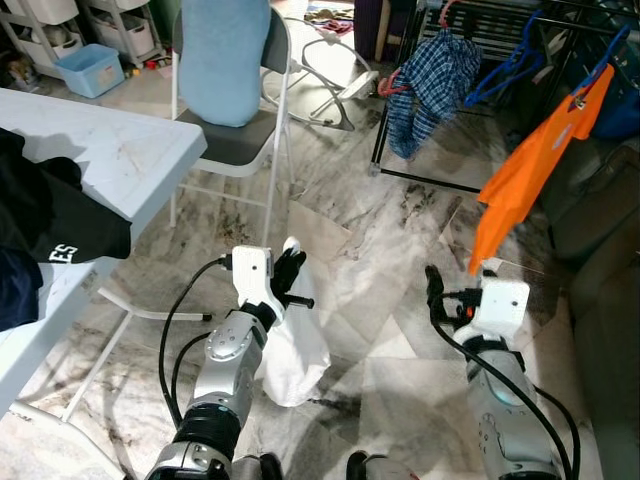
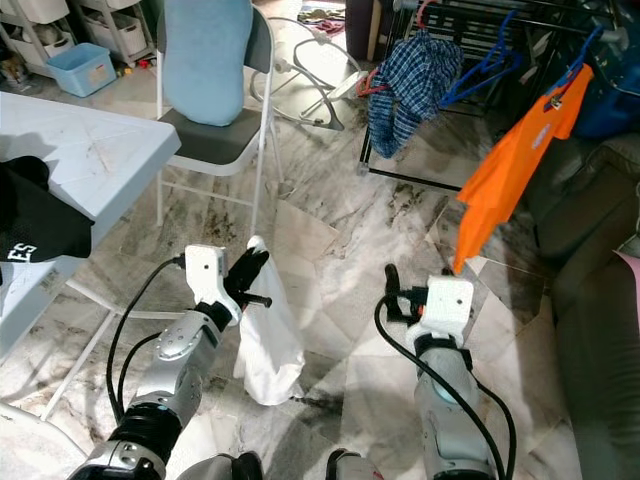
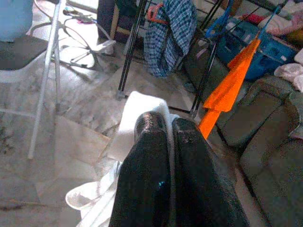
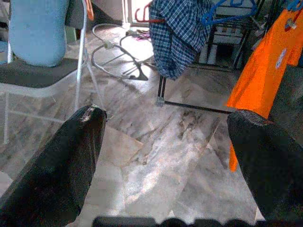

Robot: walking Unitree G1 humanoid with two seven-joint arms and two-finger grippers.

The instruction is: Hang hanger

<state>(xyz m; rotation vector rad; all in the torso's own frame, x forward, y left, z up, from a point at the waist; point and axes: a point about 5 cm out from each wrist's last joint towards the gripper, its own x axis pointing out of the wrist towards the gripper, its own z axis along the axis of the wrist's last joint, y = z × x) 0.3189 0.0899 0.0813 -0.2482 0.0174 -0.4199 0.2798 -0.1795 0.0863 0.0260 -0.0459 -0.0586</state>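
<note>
The left gripper point(image 1: 289, 272) has its black fingers point(image 3: 154, 161) pinched together on a white cloth garment point(image 1: 295, 345) hanging above the marble floor point(image 1: 380, 250). The right gripper point(image 4: 165, 142) hovers with fingers spread wide, empty. Ahead, an orange T-shirt point(image 1: 530, 170) hangs on a blue plastic hanger point(image 1: 608, 50) from a black drying rack point(image 1: 480, 30).

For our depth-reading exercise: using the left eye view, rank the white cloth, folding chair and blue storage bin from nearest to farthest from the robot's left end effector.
1. White cloth: clamped in the left end effector, hanging below it.
2. Folding chair: farther ahead, beside the table.
3. Blue storage bin: farthest, far left on the floor.
</note>
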